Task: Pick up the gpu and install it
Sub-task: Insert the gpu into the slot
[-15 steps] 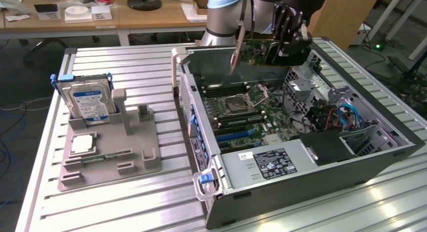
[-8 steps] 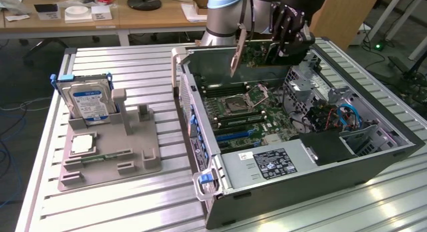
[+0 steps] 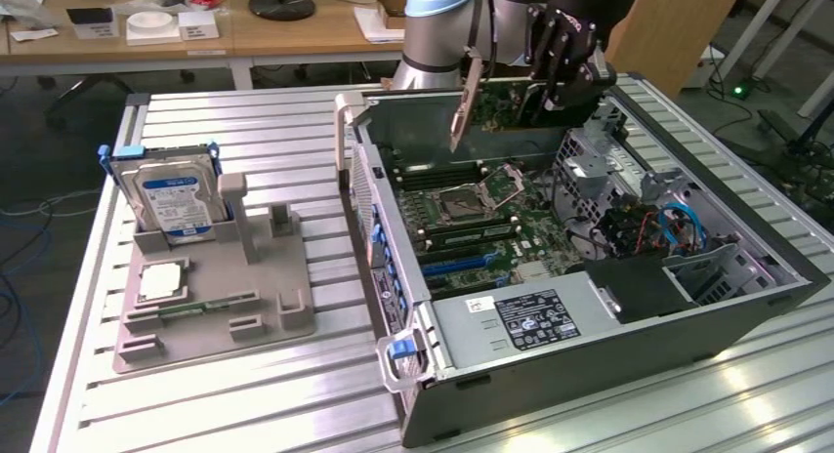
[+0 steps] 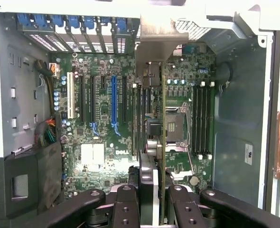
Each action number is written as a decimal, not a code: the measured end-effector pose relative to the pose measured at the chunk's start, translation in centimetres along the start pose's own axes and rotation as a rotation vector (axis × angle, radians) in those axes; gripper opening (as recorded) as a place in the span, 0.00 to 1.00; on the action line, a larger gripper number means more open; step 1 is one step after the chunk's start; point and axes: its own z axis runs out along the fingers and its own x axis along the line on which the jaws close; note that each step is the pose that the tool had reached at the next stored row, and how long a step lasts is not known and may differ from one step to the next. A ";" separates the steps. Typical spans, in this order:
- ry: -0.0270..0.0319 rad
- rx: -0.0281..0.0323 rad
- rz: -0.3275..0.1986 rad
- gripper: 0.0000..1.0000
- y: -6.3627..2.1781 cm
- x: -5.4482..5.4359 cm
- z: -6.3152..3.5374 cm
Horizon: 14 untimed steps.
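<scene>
In the exterior view, the gripper is holding the gpu on edge above the far end of the open computer case, with its silver bracket toward the exterior view's left. In the wrist view, the fingers are clamping the gpu edge-on over the motherboard.

Robotics lab, PC-assembly test rig. Evidence:
- robot arm at far edge of slatted aluminium desk, hand clamped on gpu
- opened computer tower lying on its side, motherboard exposed
- grey parts fixture holding hard drive
- wooden office desks behind
- loose cables on floor
</scene>
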 end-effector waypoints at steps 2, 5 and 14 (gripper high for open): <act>-0.0001 0.0059 -0.001 0.28 0.03 0.0 0.00; -0.0001 0.0094 -0.001 0.28 0.03 0.0 0.00; -0.0001 0.0094 -0.001 0.28 0.04 0.0 0.14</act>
